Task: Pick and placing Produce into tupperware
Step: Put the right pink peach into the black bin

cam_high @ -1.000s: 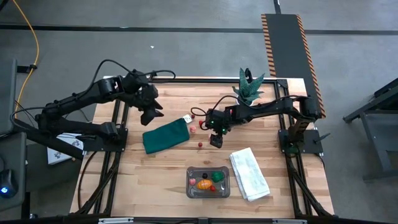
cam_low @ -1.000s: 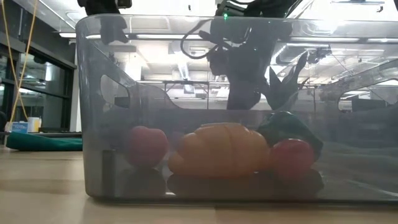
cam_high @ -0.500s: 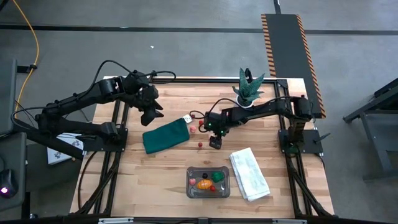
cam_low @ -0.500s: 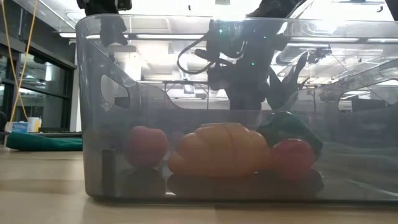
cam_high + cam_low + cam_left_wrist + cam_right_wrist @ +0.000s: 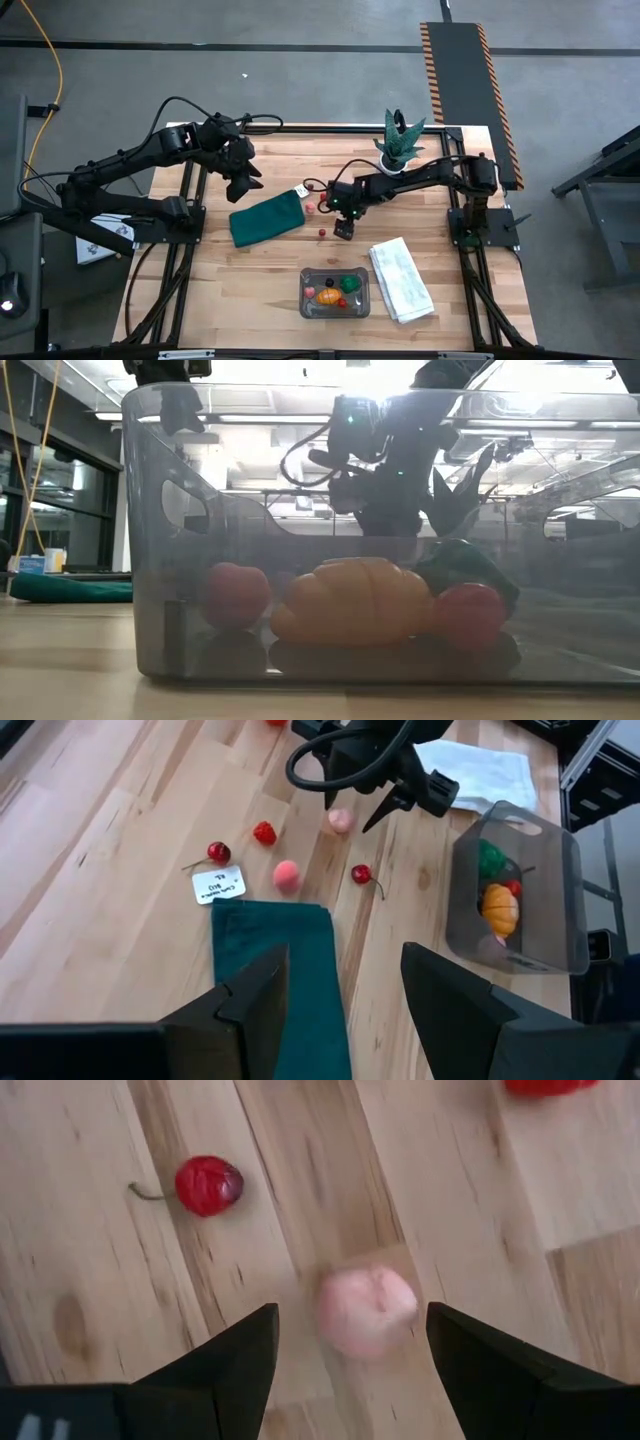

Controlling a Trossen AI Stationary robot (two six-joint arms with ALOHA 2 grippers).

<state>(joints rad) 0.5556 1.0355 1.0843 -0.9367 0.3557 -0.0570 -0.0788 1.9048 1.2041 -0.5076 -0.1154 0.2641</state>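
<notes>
Presently, the right gripper (image 5: 350, 1342) is hovering, fingers spread, over a pale pink toy fruit (image 5: 367, 1309) lying on the table (image 5: 260, 290); left gripper (image 5: 345, 985) is waiting spread above the dark green cloth (image 5: 285, 980). The tupperware (image 5: 334, 293) is sitting apart.

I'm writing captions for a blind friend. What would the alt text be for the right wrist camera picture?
Seen from the right arm's wrist, the open right tool hangs over a pale pink toy fruit lying between its two dark fingers on the wooden table. A small red cherry with a stem lies beyond it.
</notes>
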